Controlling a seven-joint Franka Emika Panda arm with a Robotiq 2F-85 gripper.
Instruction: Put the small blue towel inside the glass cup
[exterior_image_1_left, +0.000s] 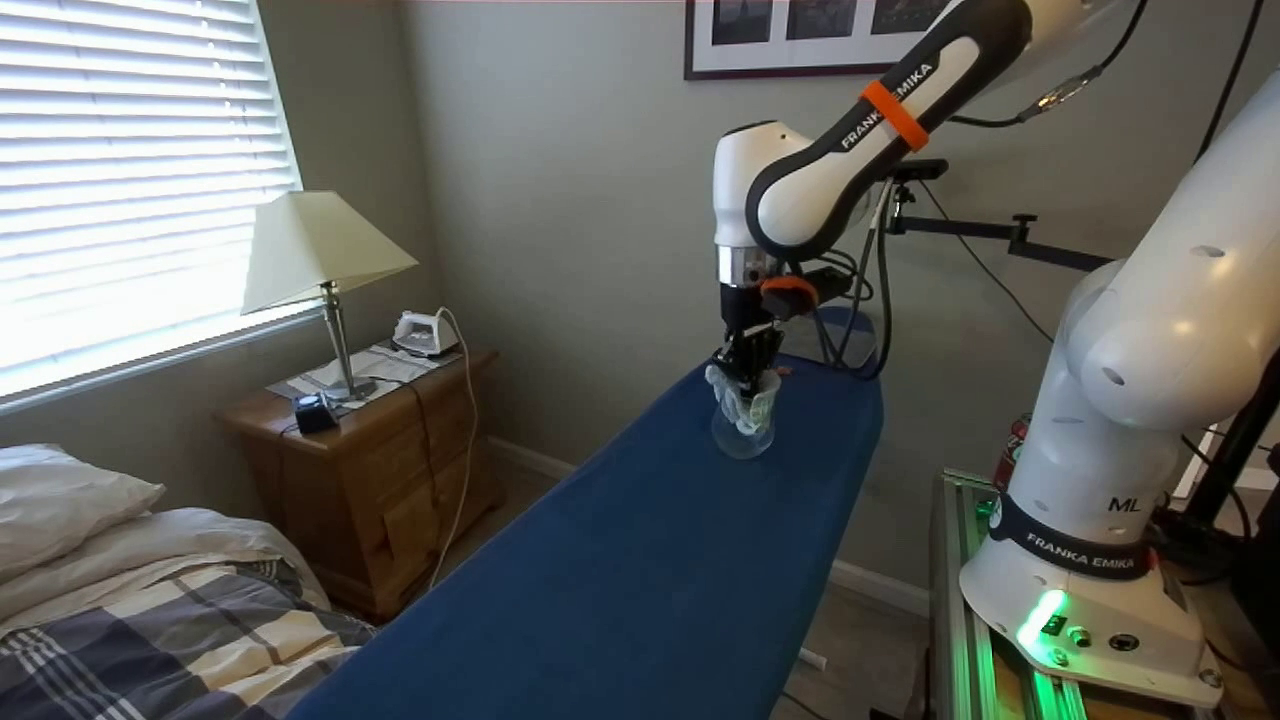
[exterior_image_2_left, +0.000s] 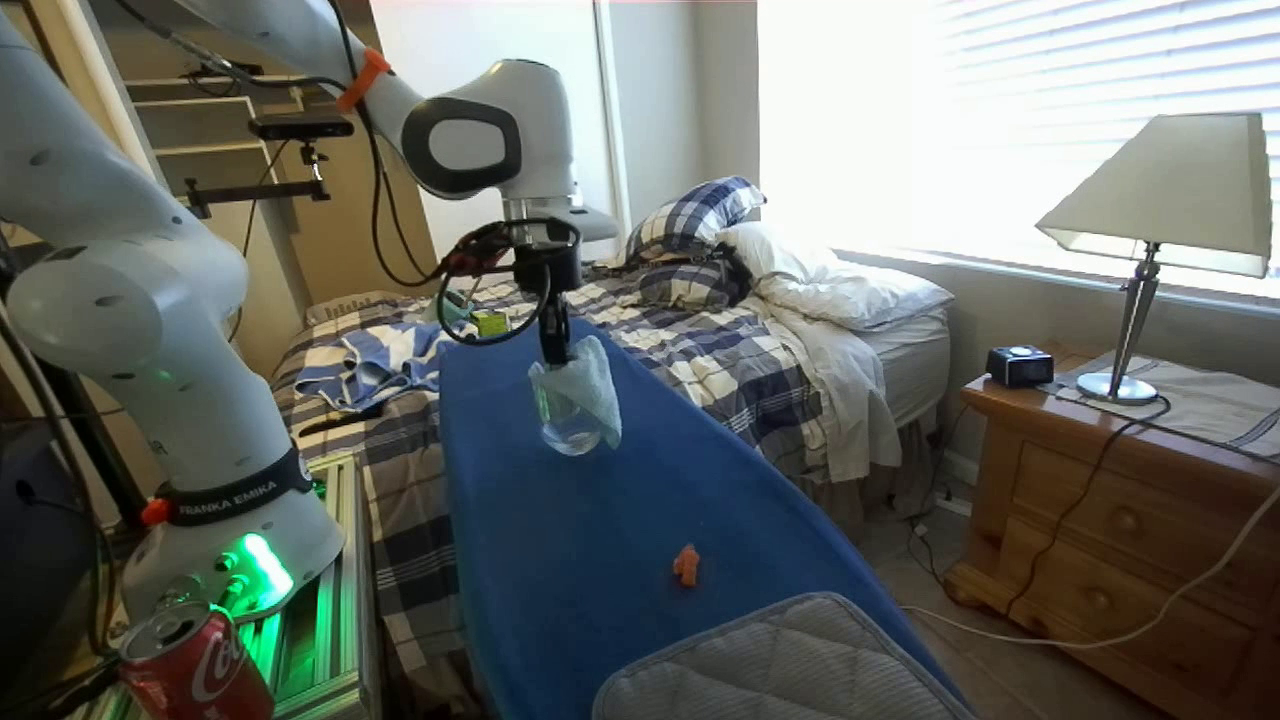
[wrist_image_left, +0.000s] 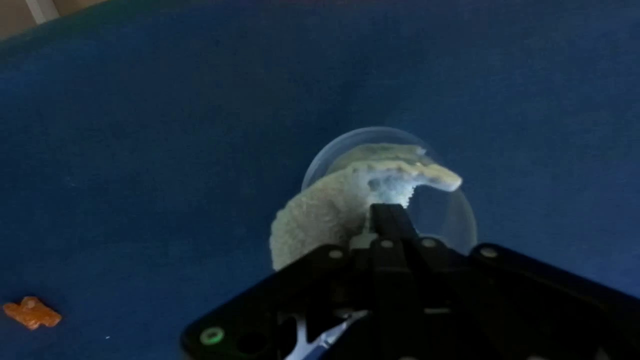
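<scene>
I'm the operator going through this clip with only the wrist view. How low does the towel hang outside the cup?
Observer: In an exterior view, a flap of the towel hangs down the side of the cup almost to its bottom.
Operator: What's past the orange piece, out of my frame?
Observer: A grey pad, at the end of the board.
Operator: Anything else I can't see?
Observer: A red can stands near the arm's base.

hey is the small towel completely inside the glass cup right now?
No, in an exterior view part of the small towel hangs outside the glass cup.
</scene>
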